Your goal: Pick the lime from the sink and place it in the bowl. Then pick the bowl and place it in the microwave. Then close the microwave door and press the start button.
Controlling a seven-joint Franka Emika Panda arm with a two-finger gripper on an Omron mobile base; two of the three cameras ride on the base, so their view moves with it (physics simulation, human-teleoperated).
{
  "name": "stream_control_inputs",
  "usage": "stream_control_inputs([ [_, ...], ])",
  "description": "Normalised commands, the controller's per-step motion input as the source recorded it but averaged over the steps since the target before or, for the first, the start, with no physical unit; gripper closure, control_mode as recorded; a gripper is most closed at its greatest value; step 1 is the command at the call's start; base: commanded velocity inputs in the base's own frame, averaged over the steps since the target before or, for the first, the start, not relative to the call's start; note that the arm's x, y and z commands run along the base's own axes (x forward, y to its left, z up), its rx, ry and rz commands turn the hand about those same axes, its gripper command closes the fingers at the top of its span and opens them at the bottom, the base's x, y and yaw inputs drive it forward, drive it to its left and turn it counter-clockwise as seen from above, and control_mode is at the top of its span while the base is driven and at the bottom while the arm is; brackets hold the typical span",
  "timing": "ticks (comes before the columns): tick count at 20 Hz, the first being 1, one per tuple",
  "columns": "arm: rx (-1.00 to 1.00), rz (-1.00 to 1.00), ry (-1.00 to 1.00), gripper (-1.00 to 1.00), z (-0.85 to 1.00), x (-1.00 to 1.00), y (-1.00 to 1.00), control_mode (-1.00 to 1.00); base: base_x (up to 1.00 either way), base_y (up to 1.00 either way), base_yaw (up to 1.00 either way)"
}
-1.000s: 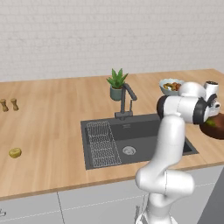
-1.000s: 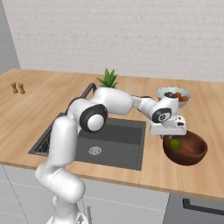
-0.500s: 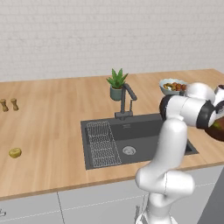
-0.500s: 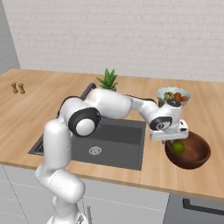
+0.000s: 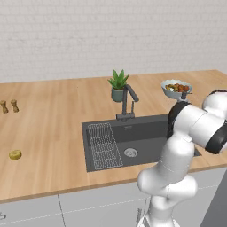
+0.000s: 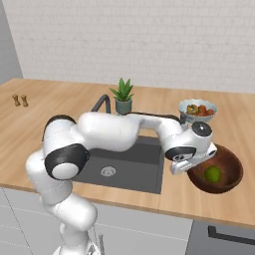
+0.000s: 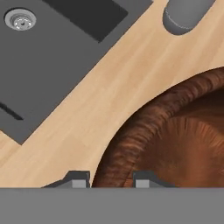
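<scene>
1. One bowl [image 6: 219,172] sits at the lower right of the right base view, upright with its mouth facing up; being round, it has no long axis to speak of.
2. One lime [image 6: 212,174] lies inside the bowl, near the middle of its floor — also round, pointing no particular way.
3. The gripper [image 7: 111,178] stands at the bowl's near rim: in the hand view, the two fingertips [image 7: 78,179] rise at the bottom edge with the ribbed brown rim between them, so the jaws are pinching the bowl's wall.
4. One sink [image 6: 134,172] is at centre frame in the right base view, just beside the bowl on the desk [image 6: 45,107].
5. Elsewhere on the desk: one potted plant [image 5: 118,85], one pale food bowl [image 5: 176,88], one small yellow fruit [image 5: 15,154] at far left, and two small shakers [image 5: 9,106].
</scene>
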Motion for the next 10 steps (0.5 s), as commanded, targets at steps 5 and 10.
stream_control_inputs([
  [5, -0.21, 0.46, 0.04, 1.00, 0.79, -0.54, 0.33, -1.00, 0.00, 0.00, 0.00],
  [10, -0.28, 0.53, 0.18, 1.00, 0.75, -0.52, 0.45, -1.00, 0.00, 0.00, 0.00],
])
